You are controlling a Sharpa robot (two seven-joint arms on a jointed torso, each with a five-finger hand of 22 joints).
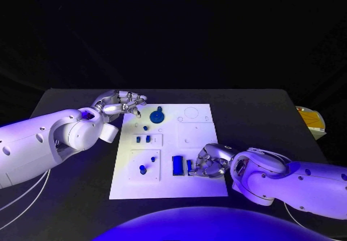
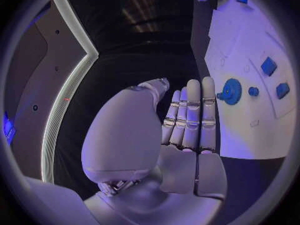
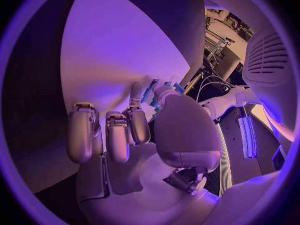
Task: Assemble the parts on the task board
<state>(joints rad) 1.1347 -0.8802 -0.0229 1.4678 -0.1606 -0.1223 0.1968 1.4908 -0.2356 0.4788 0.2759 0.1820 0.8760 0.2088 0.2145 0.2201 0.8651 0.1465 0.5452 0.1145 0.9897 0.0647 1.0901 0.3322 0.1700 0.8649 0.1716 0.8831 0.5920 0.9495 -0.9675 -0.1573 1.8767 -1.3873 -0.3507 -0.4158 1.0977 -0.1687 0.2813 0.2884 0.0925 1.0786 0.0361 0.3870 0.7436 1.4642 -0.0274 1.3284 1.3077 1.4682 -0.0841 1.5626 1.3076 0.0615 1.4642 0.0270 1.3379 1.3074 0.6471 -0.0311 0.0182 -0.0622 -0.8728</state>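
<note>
The white task board (image 1: 195,130) lies in the middle of the black table. A blue gear (image 1: 157,116) (image 2: 231,91) stands near its far left corner. My left hand (image 1: 119,105) (image 2: 187,125) hovers just left of that gear, fingers straight and side by side, holding nothing. A tall blue block (image 1: 177,165) lies near the board's front. Beside it is a narrow blue part (image 1: 190,165) (image 3: 150,93). My right hand (image 1: 209,160) (image 3: 134,130) is curled over the board's front right area and holds nothing.
Small blue pieces (image 1: 145,139) sit in a recess at the board's left, with two more (image 1: 143,169) in the recess nearer me. A yellow-orange object (image 1: 312,120) lies at the table's right edge. Cables (image 1: 29,193) hang off the left side.
</note>
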